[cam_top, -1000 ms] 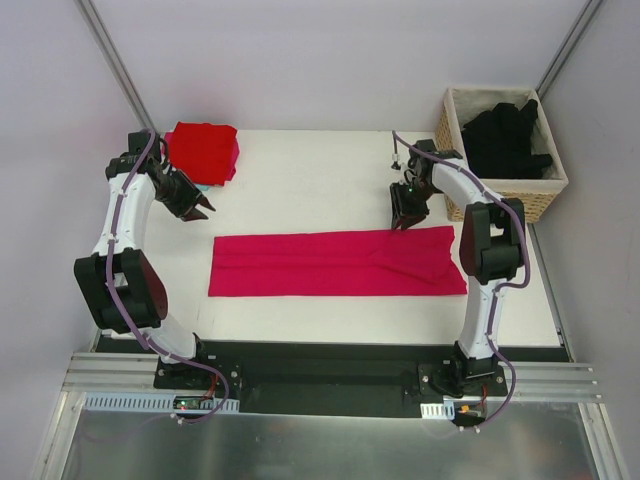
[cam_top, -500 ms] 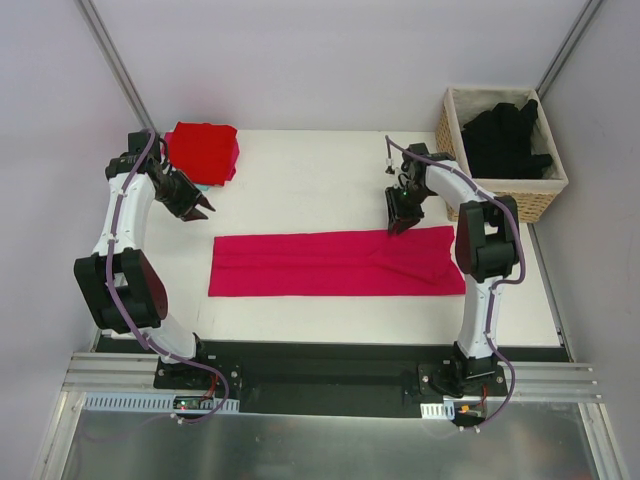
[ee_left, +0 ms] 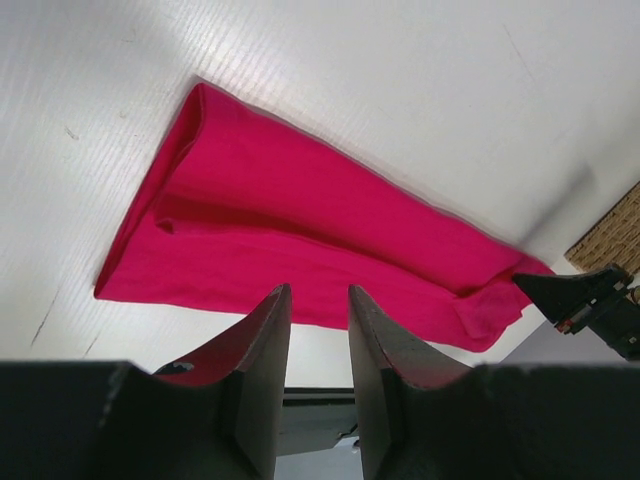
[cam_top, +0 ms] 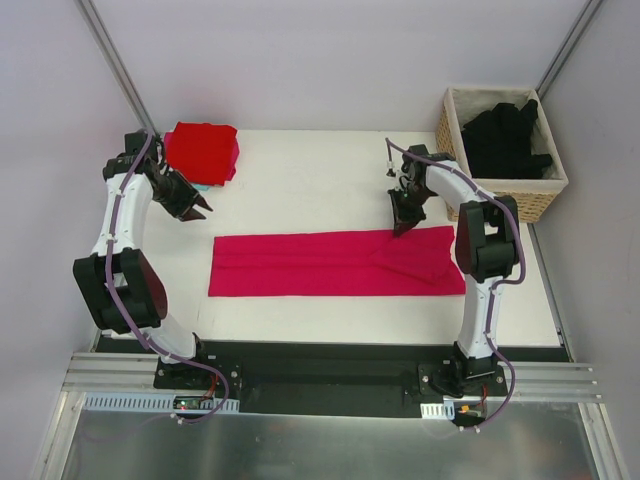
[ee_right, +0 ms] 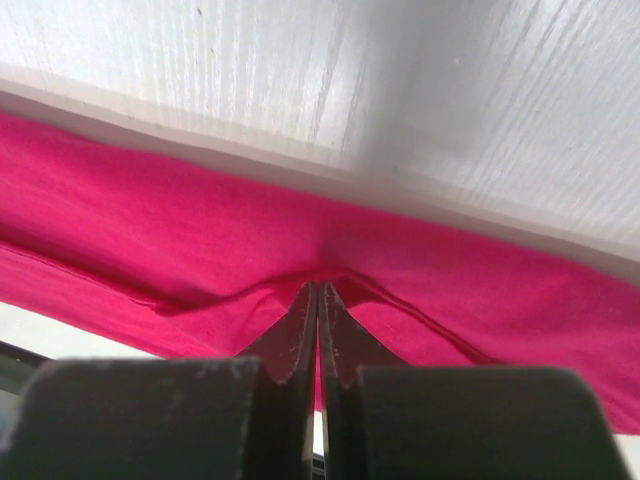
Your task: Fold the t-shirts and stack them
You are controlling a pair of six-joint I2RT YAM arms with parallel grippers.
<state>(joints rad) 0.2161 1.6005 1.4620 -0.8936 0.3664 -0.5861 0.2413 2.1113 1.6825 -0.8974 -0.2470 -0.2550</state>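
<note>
- Magenta t-shirt (cam_top: pixel 335 265): it is lying folded into a long, narrow band across the middle of the white table (cam_top: pixel 300 190), running from left to right, well in front of the arm bases.
- Right gripper (cam_top: pixel 404 226): it is being held at the far edge of the band, towards its right end. In the right wrist view the jaws are pressed tight together, and a small pucker of the magenta cloth is being pinched between the fingertips (ee_right: pixel 300 330). Creases are spreading out from the pinch to either side.
- Around the pinch, the right end of the band is still lying on the table with only small creases, and the left part is lying flat.
- Left gripper (cam_top: pixel 200 208): it is being held over bare table beyond the left end of the band, apart from the cloth. Its jaws are standing parted by a narrow gap, and nothing is being held between them.
- Red t-shirt (cam_top: pixel 203 150): it is resting as a folded block at the far left corner of the table, just beyond the left gripper.
- Black t-shirts (cam_top: pixel 505 138): they are lying heaped inside the wicker basket (cam_top: pixel 545 190) at the far right corner.
</note>
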